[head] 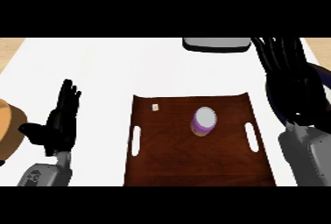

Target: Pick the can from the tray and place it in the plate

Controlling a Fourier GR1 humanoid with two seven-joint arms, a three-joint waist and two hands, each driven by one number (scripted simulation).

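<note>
Since the can (pixel 204 121) stands up on the brown tray (pixel 194 166), toward its 1 o'clock part, you grab its round sides; it looks light, hard and slippery. Your right hand (pixel 287 74) at 3 o'clock and left hand (pixel 58 120) at 9 o'clock are open, holding nothing.

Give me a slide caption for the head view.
Purple can upright on the brown tray, both hands open: left resting beside it, right over the dark plate.

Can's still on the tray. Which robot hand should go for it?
Probably the right robot hand. The can stands upright in the right half of the tray, and the dark plate shows partly behind that hand. The left robot hand rests open beside the tray's left edge.
</note>
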